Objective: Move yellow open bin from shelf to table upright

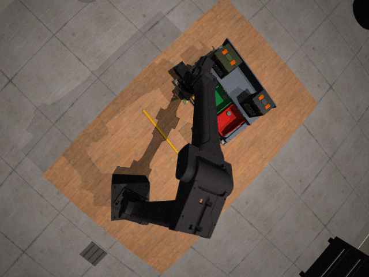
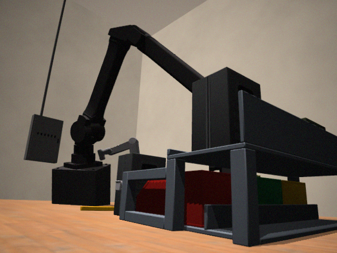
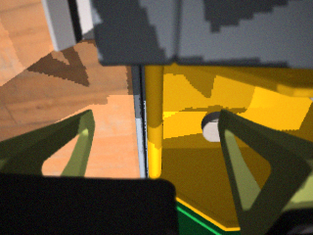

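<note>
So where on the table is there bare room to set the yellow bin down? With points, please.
Likely the wood between the yellow strip [image 1: 161,131] and the black base block [image 1: 130,197] [image 2: 78,187]. The shelf [image 2: 245,196] is crowded: red bin [image 1: 233,118] [image 2: 206,185] beside green [image 1: 222,100] [image 2: 269,190].

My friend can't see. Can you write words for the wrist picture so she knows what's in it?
The open gripper's two green fingers straddle the side wall of a yellow open bin, with one fingertip over the bin near a round, pale-topped part. A green edge shows below, wood tabletop at left.
</note>
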Tool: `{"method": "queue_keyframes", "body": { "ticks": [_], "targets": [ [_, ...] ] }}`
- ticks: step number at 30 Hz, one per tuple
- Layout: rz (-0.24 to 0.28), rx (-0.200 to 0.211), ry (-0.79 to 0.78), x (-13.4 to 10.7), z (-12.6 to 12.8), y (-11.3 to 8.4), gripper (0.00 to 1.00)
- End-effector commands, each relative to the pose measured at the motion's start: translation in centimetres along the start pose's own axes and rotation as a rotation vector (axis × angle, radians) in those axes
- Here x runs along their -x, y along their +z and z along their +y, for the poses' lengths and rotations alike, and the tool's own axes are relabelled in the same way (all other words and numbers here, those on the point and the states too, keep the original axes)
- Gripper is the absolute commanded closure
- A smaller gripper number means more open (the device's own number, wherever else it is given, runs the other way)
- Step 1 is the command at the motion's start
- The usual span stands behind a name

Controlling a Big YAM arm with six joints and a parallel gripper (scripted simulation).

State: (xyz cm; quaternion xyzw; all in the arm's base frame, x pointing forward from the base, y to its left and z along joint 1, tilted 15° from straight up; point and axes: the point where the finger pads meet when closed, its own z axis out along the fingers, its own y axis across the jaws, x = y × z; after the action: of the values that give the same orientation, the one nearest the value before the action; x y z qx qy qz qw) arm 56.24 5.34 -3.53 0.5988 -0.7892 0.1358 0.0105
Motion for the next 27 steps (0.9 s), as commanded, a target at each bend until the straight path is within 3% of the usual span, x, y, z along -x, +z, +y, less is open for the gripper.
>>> {"method": "queue_keyframes", "body": {
  "ticks": [1,27],
  "targets": [
    [-0.004,-0.001,-0.002,-0.56,-0.13,0.63,0.1],
    [-0.002,0.003,-0.004,-0.48,0.01,0.89,0.1]
  ]
}}
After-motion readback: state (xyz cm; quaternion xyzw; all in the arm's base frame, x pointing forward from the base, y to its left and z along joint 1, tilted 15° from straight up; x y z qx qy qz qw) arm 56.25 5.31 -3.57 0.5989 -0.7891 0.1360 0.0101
